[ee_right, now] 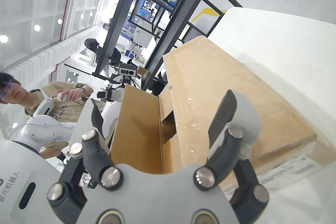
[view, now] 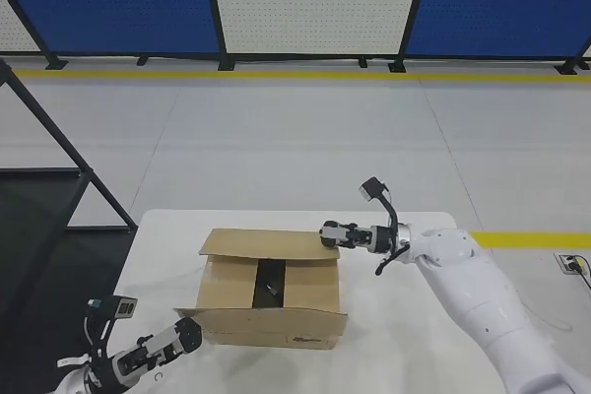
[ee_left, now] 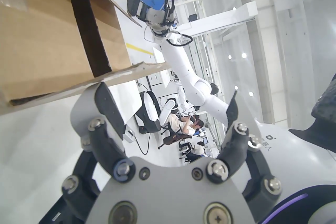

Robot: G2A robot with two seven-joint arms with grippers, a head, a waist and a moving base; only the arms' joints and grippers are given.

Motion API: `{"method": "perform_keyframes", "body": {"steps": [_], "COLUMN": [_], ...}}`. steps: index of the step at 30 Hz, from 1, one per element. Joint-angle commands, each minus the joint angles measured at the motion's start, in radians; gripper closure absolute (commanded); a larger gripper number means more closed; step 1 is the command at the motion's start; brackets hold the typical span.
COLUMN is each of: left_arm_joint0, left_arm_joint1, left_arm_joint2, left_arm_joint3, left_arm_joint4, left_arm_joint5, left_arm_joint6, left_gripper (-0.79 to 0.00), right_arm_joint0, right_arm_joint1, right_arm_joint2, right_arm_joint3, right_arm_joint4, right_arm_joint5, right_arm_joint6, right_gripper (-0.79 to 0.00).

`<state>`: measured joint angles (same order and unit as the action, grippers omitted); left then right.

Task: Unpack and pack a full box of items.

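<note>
A brown cardboard box [view: 305,286] sits in the middle of the white table [view: 414,345]. Its top flaps lie nearly closed, with a dark gap [view: 269,281] between them; a small dark object inside shows through it. My right gripper [view: 327,234] is at the box's far right corner, open, and in the right wrist view the gripper [ee_right: 160,114] straddles a raised flap [ee_right: 136,130] of the box [ee_right: 210,83]. My left gripper [view: 189,333] is open at the near left corner. In the left wrist view this gripper [ee_left: 168,104] has one finger [ee_left: 107,104] just under the flap edge [ee_left: 126,75] of the box [ee_left: 39,38].
A black metal frame [view: 39,128] stands off the table's left side. Bare tabletop lies to the right of the box and along the front. The right arm's gripper [ee_left: 136,7] shows beyond the box in the left wrist view.
</note>
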<state>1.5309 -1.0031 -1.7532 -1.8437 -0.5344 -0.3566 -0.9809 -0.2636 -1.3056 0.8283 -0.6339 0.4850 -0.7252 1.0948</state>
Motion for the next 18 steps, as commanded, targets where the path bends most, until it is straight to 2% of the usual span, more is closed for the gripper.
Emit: {"method": "perform_keyframes", "body": {"steps": [1, 3, 8, 12, 18], "left_arm_joint0": [0.001, -0.001, -0.036, -0.073, -0.13], "left_arm_joint1": [0.0, -0.001, -0.006, -0.01, -0.017], "left_arm_joint2": [0.003, 0.009, 0.035, 0.066, 0.12], "left_arm_joint3": [-0.003, -0.014, -0.014, -0.013, 0.006], "left_arm_joint4": [-0.003, -0.006, -0.005, 0.005, 0.03], "left_arm_joint5": [0.005, 0.022, 0.073, 0.113, 0.182], "left_arm_joint6": [0.001, 0.011, 0.116, 0.191, 0.286], "left_gripper": [-0.785, -0.785, -0.785, -0.785, -0.785], "right_arm_joint0": [0.001, 0.001, -0.002, -0.034, -0.076], "right_arm_joint1": [0.0, 0.0, 0.0, 0.012, 0.038], "right_arm_joint2": [0.001, 0.001, 0.001, 0.016, 0.05], "right_arm_joint3": [0.003, 0.003, -0.001, -0.063, -0.148], "right_arm_joint4": [0.001, 0.001, -0.001, -0.035, -0.05], "right_arm_joint5": [0.0, 0.0, 0.003, 0.015, 0.039], "right_arm_joint6": [0.0, 0.0, -0.006, -0.023, 0.039], "right_gripper": [-0.785, -0.785, -0.785, -0.785, -0.785]}}
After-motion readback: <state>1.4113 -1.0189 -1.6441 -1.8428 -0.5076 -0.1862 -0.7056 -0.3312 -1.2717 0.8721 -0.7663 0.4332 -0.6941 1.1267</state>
